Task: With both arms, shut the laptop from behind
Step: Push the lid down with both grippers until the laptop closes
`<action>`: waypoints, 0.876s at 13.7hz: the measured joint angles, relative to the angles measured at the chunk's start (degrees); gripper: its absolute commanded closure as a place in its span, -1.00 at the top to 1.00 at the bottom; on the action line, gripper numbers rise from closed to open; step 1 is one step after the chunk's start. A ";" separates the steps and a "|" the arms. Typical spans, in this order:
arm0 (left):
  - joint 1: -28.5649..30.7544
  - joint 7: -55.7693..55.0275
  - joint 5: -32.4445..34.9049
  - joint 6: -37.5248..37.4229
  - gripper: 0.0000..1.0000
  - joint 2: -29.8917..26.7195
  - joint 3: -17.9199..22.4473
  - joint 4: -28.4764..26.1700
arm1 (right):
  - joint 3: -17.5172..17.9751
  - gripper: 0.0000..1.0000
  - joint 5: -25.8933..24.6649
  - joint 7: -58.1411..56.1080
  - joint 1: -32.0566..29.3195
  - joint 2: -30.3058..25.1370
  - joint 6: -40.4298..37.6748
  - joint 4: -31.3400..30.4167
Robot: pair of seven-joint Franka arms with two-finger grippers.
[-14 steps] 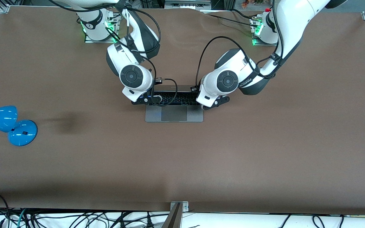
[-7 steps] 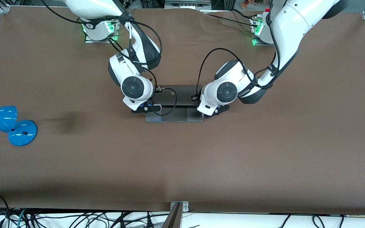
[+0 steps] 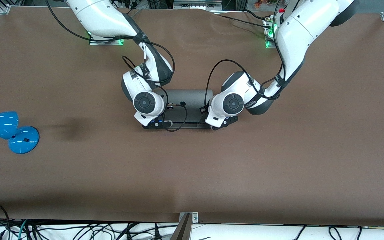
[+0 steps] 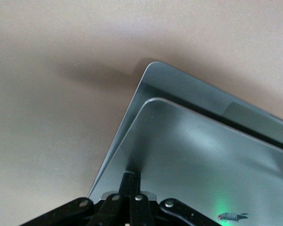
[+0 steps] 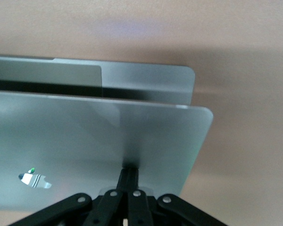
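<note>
Lid of the laptop [image 3: 187,100] is coming down, keyboard now covered, only a thin gap left above the base. Left gripper [image 4: 130,187] and right gripper [image 5: 129,181], both clenched and holding nothing, are pressing their fingertips on it at mid-table. Blue lamp [image 3: 7,130] is sitting on the brown table [image 3: 278,160].

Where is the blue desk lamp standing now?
In the front view, the blue desk lamp stands at the right arm's end of the table, apart from the laptop.

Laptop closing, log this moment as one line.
laptop: lid nearly shut, gap remains | left pincer: shut, pressing lid | right pincer: shut, pressing lid
</note>
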 measured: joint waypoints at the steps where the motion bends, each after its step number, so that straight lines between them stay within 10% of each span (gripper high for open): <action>1: 0.00 0.01 0.00 0.37 -1.00 0.43 0.10 0.16 | 0.00 -1.00 -0.68 0.00 0.00 0.53 0.62 0.19; 9: -0.17 0.03 1.94 2.42 -1.00 2.95 0.94 0.45 | 0.00 -1.00 -2.53 0.00 0.04 3.50 4.79 1.07; 10: -0.23 0.03 1.95 2.53 -0.79 3.22 1.01 0.61 | 0.00 -1.00 -2.53 0.00 0.04 3.53 4.85 1.07; 11: -0.26 0.03 1.95 2.53 0.61 3.24 1.01 0.82 | 0.00 -1.00 -2.54 0.00 0.04 3.53 4.85 1.08; 12: -0.27 0.03 1.95 2.55 1.00 3.24 1.07 1.24 | 0.00 -1.00 -2.54 0.00 0.04 3.53 4.85 1.10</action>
